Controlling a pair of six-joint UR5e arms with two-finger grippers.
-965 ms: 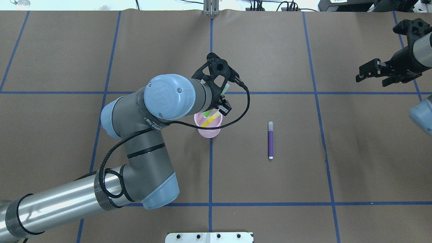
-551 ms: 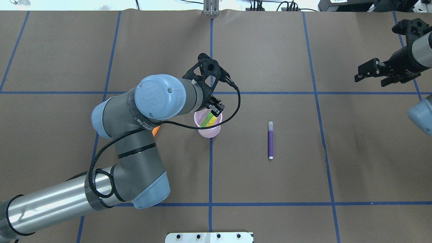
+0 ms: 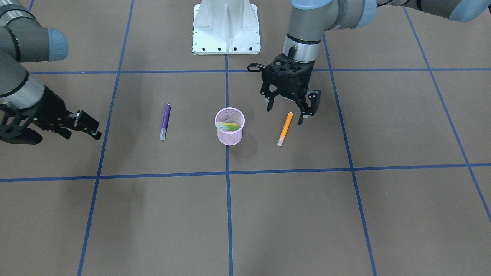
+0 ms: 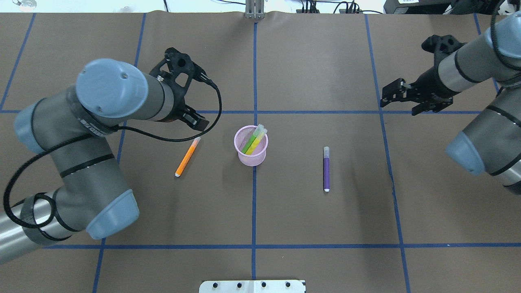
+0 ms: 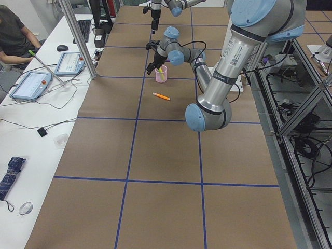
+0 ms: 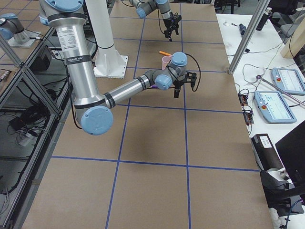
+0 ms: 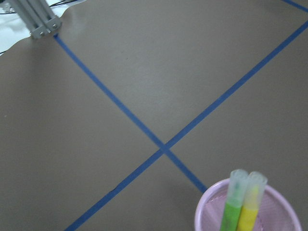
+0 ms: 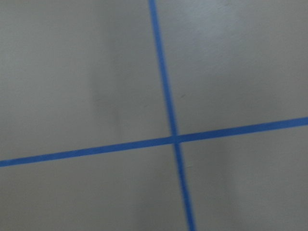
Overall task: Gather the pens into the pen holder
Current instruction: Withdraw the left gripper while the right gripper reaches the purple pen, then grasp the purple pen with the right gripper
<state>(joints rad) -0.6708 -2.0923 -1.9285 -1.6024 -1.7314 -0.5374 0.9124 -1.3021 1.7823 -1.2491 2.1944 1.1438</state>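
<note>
Two pens are seen standing in the pink pen holder, near the middle of the overhead picture: a green pen and a yellow pen. They are leaned side by side against the rim, with their pale caps sticking up toward the upper right. The same two caps are shown in the lower right corner of the left wrist picture. The holder is stood upright on the brown table, right on one of the blue lines.

Two more pens are left lying flat on the table. The orange pen is laid at a slant to the left of the holder, near it but not touching. The purple pen is laid to the right of the holder, pointing up and down in the frame, with its pale cap at the top.

The left gripper is held in the upper left of the overhead picture, close by the upper end of the orange pen. Its fingers are spread apart and nothing is held. The right gripper is held in the upper right, well apart from the purple pen. Its fingers are parted too, with nothing between them.
</note>
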